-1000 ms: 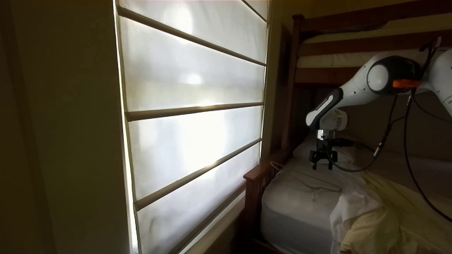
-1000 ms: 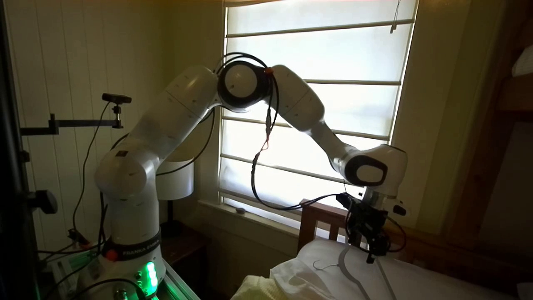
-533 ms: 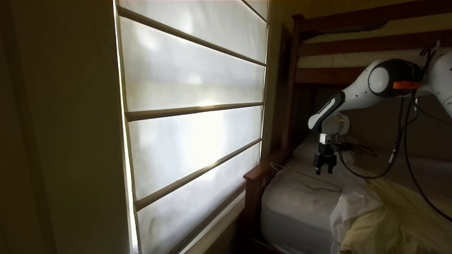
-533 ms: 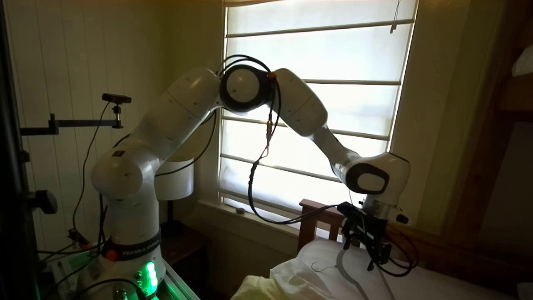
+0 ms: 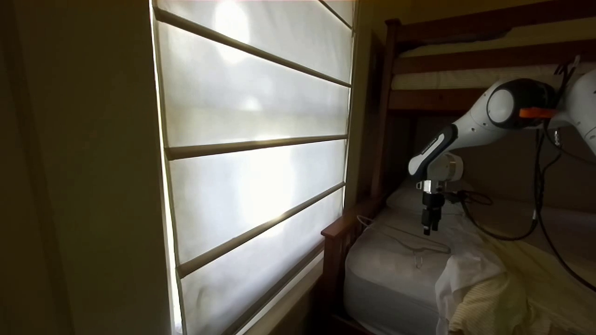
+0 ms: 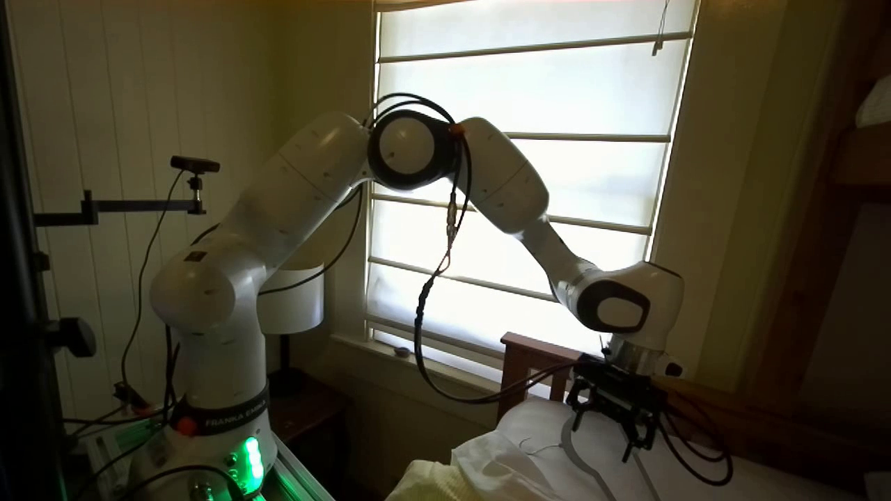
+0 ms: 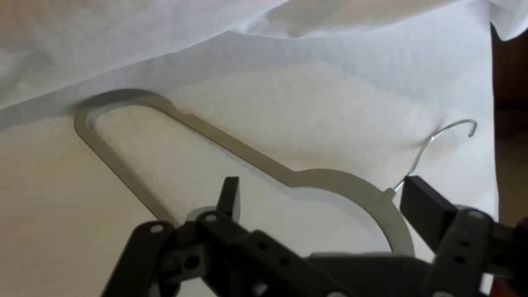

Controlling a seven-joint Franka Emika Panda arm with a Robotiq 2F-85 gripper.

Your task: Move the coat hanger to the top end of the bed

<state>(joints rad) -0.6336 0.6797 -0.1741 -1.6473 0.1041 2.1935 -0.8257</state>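
Below the gripper [image 7: 324, 183], on the white sheet [image 7: 297, 111] of the bed [image 5: 384, 279], lies the coat hanger [image 7: 272, 166]. From where I stand the jaws are spread wide, gripping nothing, and seem to hover clear of it. Its curved neck [image 7: 363, 192] passes under the gap between them, but its long axis runs slantwise to the closing line, with the hook [image 7: 431, 139] toward one side. I'd guess the coming grasp turns on that slant: lower, perhaps turning to cross it squarely.
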